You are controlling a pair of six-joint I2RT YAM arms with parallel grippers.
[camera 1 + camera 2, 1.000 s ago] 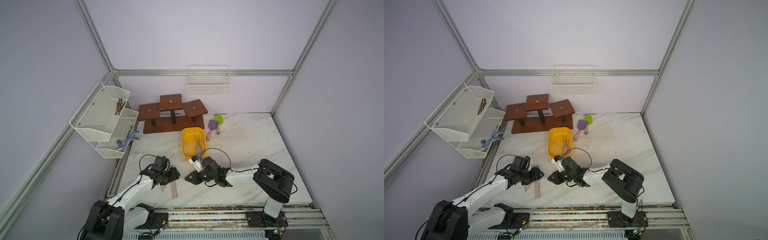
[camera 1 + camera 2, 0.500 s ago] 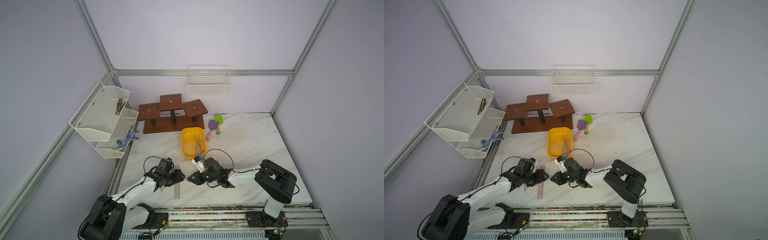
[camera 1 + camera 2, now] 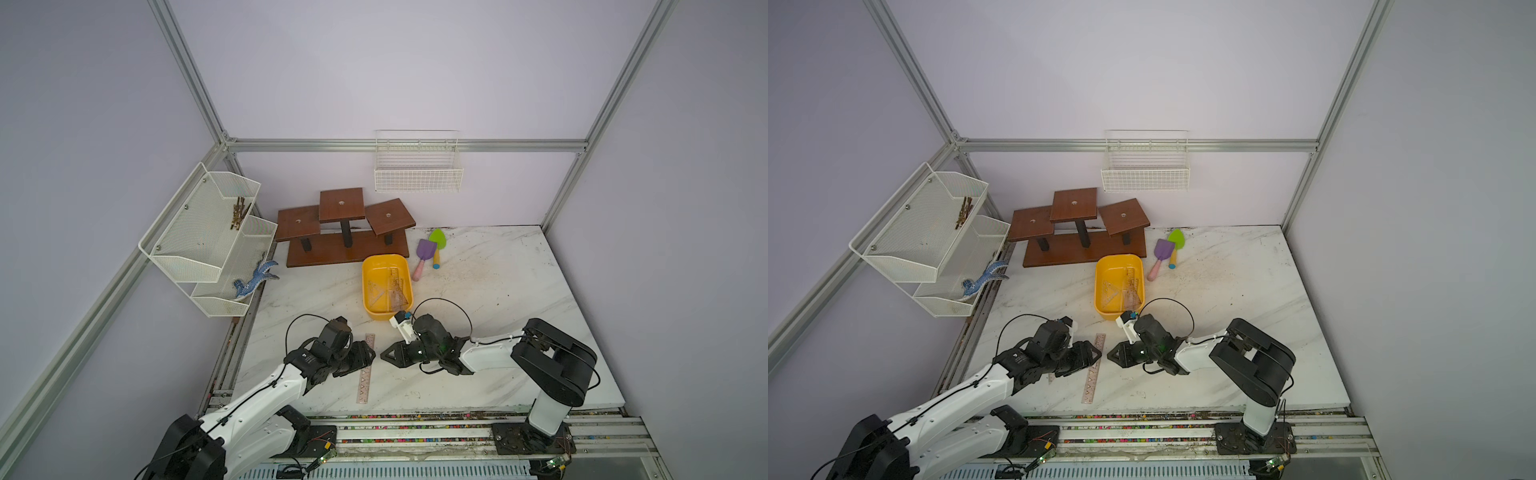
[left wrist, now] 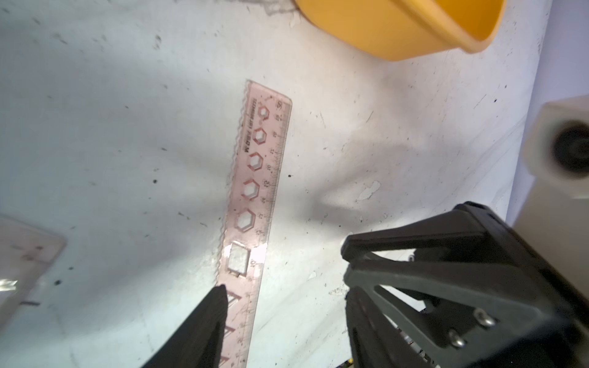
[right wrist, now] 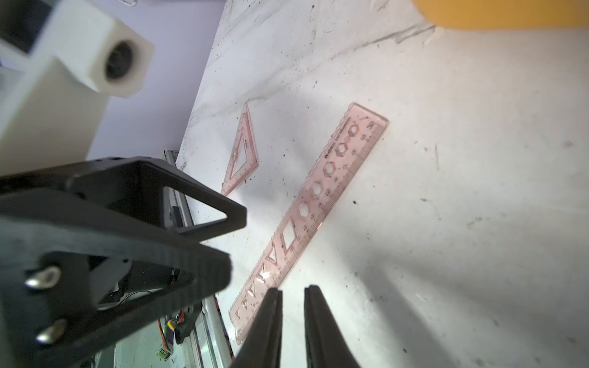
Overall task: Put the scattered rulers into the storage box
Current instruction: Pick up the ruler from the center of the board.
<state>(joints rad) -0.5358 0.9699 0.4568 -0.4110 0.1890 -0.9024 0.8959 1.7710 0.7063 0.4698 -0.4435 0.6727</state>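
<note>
In both top views, low in the centre of the frame, the two hands meet almost tip to tip on the bench (image 3: 498, 291). The left hand (image 3: 371, 356) (image 3: 1097, 354) sits over the middle of a pinkish stencil ruler (image 3: 363, 388) (image 3: 1089, 388), which lies flat and points up-frame at the yellow storage box (image 3: 364, 286) (image 3: 1097, 286). The right hand (image 3: 384, 356) (image 3: 1110, 356) is just right of that ruler. The box is at mid-frame, with several see-through rulers (image 3: 388, 291) already inside.

Left wrist view now: the stencil ruler (image 4: 255, 191) is flat on the bench, and one left finger (image 4: 213, 325) lies over its wavy edge. The right hand (image 4: 347, 261) is close by.

Over to the right wrist view: the right hand's fingers (image 5: 271, 318) are a thin slit apart and hold nothing. They are hard by the ruler, though I cannot tell if they touch it. The left hand (image 5: 236, 245) shows both fingers well apart, gripping nothing. Beyond the ruler a triangular set square (image 5: 242, 153) lies flat, apart from it.
</note>
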